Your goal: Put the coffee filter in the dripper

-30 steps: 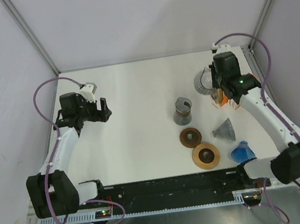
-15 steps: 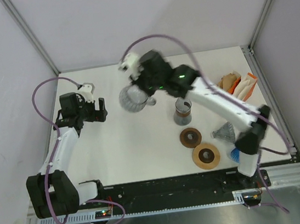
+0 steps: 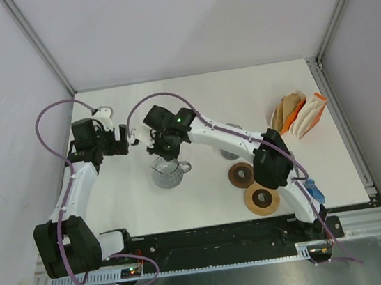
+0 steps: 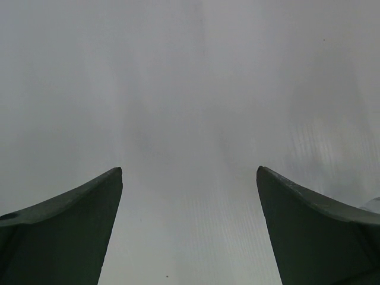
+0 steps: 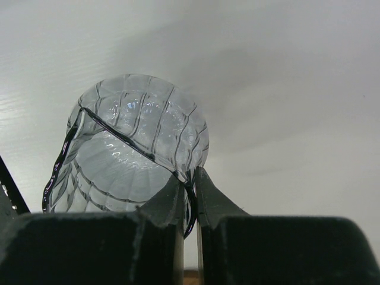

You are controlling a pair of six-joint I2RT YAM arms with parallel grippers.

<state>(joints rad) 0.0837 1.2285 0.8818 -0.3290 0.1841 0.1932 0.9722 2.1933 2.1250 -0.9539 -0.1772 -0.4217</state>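
Note:
My right gripper (image 3: 167, 150) reaches across to the left-centre of the table. It is shut on the thin rim of a clear ribbed glass jug (image 3: 166, 173). In the right wrist view the glass jug (image 5: 136, 142) hangs tilted just beyond my right gripper (image 5: 190, 178), whose jaws pinch the rim. The coffee filters (image 3: 298, 114), brown and white, stand in an orange holder at the far right of the table. My left gripper (image 3: 124, 138) is open and empty, just left of the right gripper. The left wrist view shows only my left gripper (image 4: 190, 172) over bare white table.
Two brown wooden rings (image 3: 241, 175) (image 3: 261, 198) lie right of centre near the front. A grey cup (image 3: 228, 154) is partly hidden under the right arm. A blue object (image 3: 314, 189) peeks out beside the arm's base. Walls enclose the table on three sides.
The right arm has swung from the far right across to the left-centre, carrying the glass jug and bringing it lower. The left gripper has barely shifted.

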